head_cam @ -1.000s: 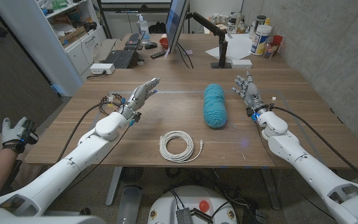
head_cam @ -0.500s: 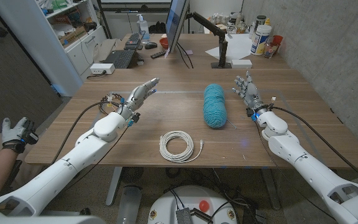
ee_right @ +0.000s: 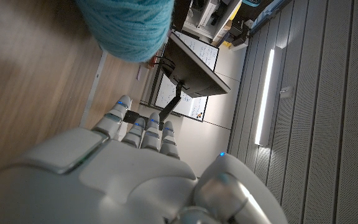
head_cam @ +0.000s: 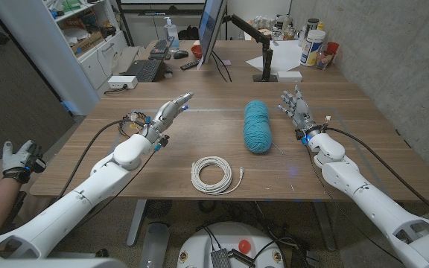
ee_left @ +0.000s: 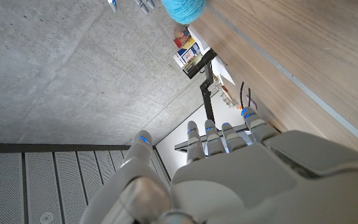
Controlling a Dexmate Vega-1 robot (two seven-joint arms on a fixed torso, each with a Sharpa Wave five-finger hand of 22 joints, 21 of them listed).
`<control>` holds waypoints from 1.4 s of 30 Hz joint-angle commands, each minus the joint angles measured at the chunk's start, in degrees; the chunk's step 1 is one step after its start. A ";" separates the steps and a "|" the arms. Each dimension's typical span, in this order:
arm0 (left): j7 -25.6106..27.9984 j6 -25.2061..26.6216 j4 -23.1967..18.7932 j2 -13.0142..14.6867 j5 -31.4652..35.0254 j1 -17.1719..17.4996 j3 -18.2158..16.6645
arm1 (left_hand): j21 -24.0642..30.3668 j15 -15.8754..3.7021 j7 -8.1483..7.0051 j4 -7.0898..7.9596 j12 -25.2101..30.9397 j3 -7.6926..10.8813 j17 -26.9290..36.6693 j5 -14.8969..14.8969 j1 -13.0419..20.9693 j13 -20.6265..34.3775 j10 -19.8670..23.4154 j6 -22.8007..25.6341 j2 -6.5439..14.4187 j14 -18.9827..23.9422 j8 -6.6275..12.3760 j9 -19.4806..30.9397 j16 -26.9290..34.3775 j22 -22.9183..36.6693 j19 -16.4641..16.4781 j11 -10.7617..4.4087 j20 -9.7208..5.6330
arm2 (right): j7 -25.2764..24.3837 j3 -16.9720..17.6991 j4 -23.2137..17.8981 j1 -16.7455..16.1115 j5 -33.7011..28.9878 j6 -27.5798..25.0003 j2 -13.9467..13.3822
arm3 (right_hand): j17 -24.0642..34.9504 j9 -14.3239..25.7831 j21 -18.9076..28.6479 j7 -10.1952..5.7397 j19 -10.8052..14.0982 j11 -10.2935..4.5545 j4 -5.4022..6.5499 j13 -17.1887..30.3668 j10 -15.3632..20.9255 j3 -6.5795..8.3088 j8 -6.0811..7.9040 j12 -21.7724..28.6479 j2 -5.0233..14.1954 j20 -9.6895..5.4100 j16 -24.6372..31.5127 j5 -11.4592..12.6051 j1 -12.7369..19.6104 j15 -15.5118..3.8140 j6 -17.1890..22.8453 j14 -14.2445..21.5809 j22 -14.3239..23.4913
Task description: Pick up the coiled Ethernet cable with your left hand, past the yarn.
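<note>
Nearest, we see the white coiled Ethernet cable point(head_cam: 216, 175) lying flat by the table point(head_cam: 199, 104) front edge. Beyond it our left hand point(head_cam: 164, 117) hovers empty, fingers extended, seemingly slightly apart. The teal yarn point(head_cam: 258, 126) lies right of it; our right hand point(head_cam: 296, 109) is spread, empty.

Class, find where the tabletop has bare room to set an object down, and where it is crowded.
Bare wood lies between the left hand and the yarn, above the cable. More lies between the cable and the right hand, toward the near edge. The far end is crowded: a monitor, keyboard, bottles and papers.
</note>
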 commanded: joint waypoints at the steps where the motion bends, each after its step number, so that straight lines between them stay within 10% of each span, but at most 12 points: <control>1: 2.01 -2.08 -0.08 -0.04 3.63 0.61 0.09 | 0.29 -1.29 -0.13 -0.68 0.65 0.23 -0.05 0.18 1.00 0.26 1.25 1.32 0.08 0.82 0.43 0.27 0.58 0.07 0.24 -0.13 -0.26 | 0.04 -0.05 -0.33 -0.06 0.01 -0.48 -0.25 | -0.07 0.18 0.33 0.03 -0.07 -0.04 0.20 -0.02 -0.22 -0.41 0.18 0.50 1.32 0.05 0.39 0.27 -0.17 -0.25 -0.29 -0.52 -0.07; 42: 4.24 -2.39 -1.92 1.33 13.30 0.84 1.56 | 0.58 -1.83 -0.14 -2.02 0.83 0.61 -0.12 0.42 2.86 0.23 2.46 3.84 -0.30 1.87 0.75 0.25 0.59 -0.05 2.16 -0.74 -2.43 | 0.27 -0.24 -0.34 0.07 -0.20 -0.78 -0.51 | -0.16 0.17 0.48 0.18 -0.39 0.58 0.22 -0.11 -0.87 -0.75 0.37 0.76 1.31 -0.54 0.60 0.34 -0.22 0.15 -0.65 -1.18 -0.08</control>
